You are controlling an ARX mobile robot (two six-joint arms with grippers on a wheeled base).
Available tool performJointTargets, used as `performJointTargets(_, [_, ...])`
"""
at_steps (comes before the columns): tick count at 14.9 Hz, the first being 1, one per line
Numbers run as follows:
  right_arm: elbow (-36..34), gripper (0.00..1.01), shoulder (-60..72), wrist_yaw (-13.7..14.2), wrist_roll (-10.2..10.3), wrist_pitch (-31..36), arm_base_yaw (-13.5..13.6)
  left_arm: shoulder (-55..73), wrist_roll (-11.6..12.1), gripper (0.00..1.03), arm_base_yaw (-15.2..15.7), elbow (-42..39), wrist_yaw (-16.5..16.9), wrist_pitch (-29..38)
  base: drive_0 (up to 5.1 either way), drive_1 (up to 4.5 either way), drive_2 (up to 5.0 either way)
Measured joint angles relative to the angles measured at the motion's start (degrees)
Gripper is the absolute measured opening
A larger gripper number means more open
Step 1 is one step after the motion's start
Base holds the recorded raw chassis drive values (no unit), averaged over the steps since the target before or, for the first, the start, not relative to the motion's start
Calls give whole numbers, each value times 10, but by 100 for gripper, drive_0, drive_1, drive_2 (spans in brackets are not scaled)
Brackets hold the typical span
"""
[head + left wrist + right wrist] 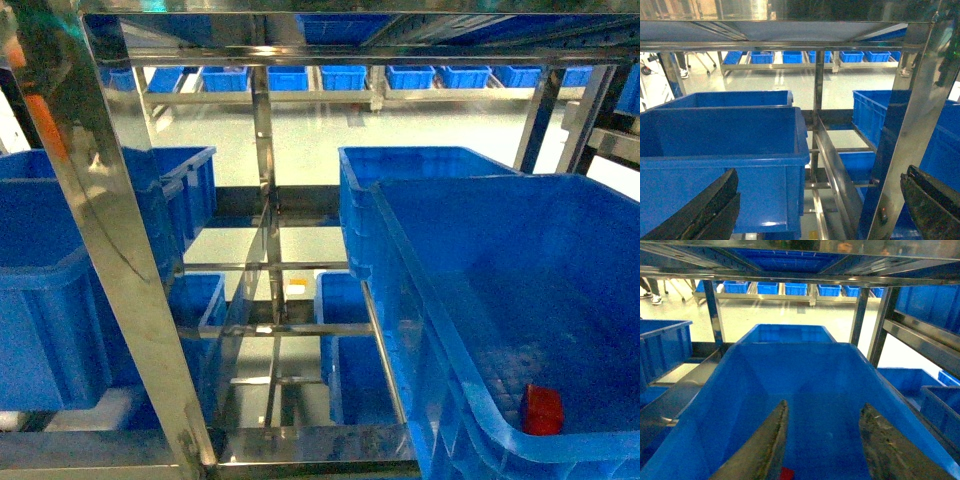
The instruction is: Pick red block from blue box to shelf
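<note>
The red block [541,410] lies on the floor of the blue box [500,260], near its front left corner in the head view. In the right wrist view my right gripper [824,405] hangs open over the blue box [805,375]. A sliver of the red block [786,473] shows at the bottom edge beside the left finger, and nothing is between the fingers. My left gripper [821,172] is wide open and empty, facing the shelf [912,125] beside a dark blue crate [725,145]. Neither gripper appears in the head view.
The steel shelf's upright [100,200] crosses the left of the head view, with a centre post [265,180] behind it. Dark blue crates [60,280] fill the left tier and another crate [420,165] stands behind the box. A shelf tier [800,260] sits close overhead.
</note>
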Motion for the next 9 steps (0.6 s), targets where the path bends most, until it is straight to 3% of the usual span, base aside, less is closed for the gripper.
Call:
performJointTargets(2, [-11,24,-68,-19,4,-55,-15,0,0,98,0,0,0,0,0,0,0])
performJointTargets(3, [-16,11,-101,-44,5,-84,-35,0,0,98,0,0,0,0,0,0,0])
performJointTargets(4, [-17,5,-115,-63,5,-98,-54,0,0,98,0,0,0,0,0,0,0])
performJointTargets(7, [-17,2,-162,-70,9,-136,-77,0,0,98,0,0,0,0,0,0,0])
performJointTargets(9, [-18,2,-212,-75,9,-183,-73,0,0,98,0,0,0,0,0,0,0])
